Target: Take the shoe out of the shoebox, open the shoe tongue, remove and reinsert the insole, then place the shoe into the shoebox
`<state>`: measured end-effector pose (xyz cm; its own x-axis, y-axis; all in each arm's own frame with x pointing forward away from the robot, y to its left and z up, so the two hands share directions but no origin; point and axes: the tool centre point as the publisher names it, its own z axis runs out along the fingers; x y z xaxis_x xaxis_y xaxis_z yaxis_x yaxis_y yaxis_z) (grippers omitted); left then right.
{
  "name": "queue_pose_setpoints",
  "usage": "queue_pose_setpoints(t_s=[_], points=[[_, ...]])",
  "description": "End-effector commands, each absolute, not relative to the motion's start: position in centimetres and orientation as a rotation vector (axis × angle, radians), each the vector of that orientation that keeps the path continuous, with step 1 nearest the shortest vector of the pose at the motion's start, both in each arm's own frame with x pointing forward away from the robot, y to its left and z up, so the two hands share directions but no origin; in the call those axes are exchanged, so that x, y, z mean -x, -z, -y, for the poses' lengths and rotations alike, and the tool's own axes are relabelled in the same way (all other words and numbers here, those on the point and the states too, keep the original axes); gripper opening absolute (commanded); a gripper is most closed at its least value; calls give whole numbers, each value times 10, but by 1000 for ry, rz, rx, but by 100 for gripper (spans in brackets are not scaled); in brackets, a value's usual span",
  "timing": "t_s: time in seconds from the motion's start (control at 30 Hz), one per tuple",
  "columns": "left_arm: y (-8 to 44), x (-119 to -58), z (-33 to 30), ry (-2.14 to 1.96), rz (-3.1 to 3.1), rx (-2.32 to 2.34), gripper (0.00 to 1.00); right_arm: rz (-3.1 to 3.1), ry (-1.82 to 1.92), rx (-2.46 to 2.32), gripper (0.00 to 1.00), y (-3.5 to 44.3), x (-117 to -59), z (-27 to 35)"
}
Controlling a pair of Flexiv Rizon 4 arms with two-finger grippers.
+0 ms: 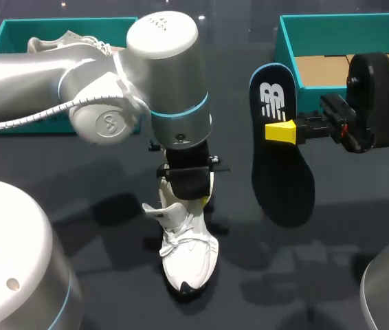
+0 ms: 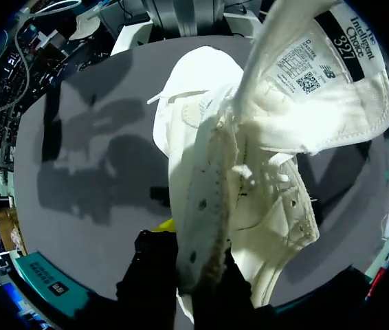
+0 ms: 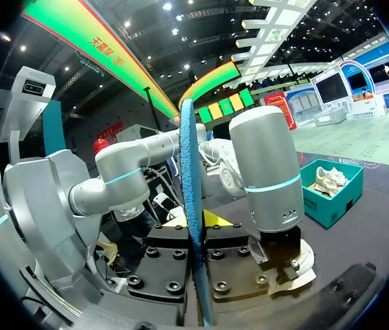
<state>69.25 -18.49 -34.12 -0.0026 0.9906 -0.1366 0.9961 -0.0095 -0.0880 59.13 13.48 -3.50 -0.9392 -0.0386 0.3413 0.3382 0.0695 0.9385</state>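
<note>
Black insole [image 1: 284, 185] pinched in right gripper [image 1: 281, 132]; shoe [image 1: 189, 258] in left gripper [image 2: 196, 242].

Insole [image 1: 283, 175] right of shoe [image 1: 189, 256]

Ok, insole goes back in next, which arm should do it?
Right. The right gripper is shut on the insole, lifted just beside the shoe. The left gripper clamps the shoe's collar with the tongue pulled open, so it should only steady.
</note>
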Motion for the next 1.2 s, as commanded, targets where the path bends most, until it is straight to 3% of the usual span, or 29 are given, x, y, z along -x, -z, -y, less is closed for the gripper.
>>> queue_pose_setpoints(t_s=[0.03, 1.03, 1.07, 1.1, 1.2], points=[[357, -698, 200, 232, -2211, -2216, 0, 2074, 1948, 303, 0, 36, -591, -136], [403, -702, 213, 199, -2174, -2349, 0, 2074, 1948, 303, 0, 36, -591, -136], [403, -702, 214, 198, -2172, -2351, 16, 2074, 1948, 303, 0, 36, -591, -136], [401, -703, 214, 197, -2167, -2350, 41, 2074, 1948, 303, 0, 36, -591, -136], [394, -704, 213, 215, -2153, -2334, 100, 2074, 1948, 303, 0, 36, -591, -136]])
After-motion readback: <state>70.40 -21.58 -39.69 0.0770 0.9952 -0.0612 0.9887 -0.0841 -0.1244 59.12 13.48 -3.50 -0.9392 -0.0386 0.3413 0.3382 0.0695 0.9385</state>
